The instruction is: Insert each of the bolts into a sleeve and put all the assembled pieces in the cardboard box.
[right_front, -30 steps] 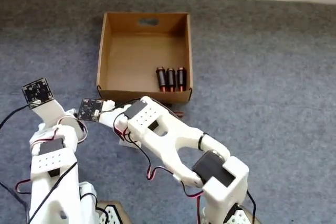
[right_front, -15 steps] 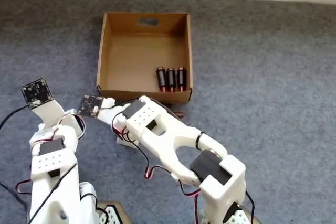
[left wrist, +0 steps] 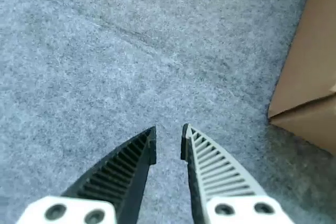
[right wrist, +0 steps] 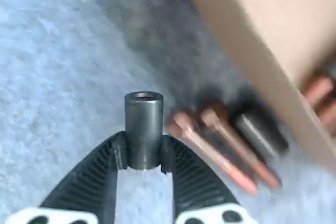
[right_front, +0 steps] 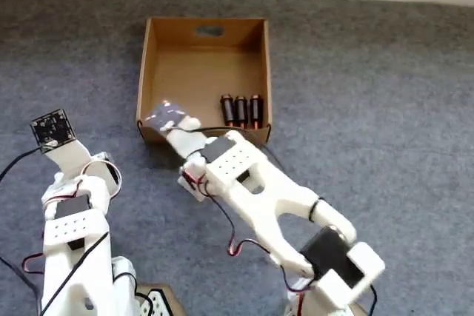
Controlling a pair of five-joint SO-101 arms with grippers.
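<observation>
My right gripper (right wrist: 143,151) is shut on a dark sleeve (right wrist: 143,124) that stands upright between its fingers. Just beyond it, two copper bolts (right wrist: 210,148) and another dark sleeve (right wrist: 261,129) lie on the carpet along the front wall of the cardboard box (right wrist: 252,51). Three assembled pieces (right_front: 241,111) lie side by side in the front right corner of the cardboard box (right_front: 148,72). The right arm (right_front: 252,183) reaches to the box's front wall. My left gripper (left wrist: 168,139) hovers over bare carpet, narrowly open with nothing between its fingers, beside a box corner (left wrist: 310,77).
Grey carpet covers the whole table. The left arm (right_front: 70,205) stands at the lower left, left of the box. Red and black cables hang from the right arm near the box front.
The right arm has swung its wrist away from the left arm and up toward the box's front wall. The left arm has kept still.
</observation>
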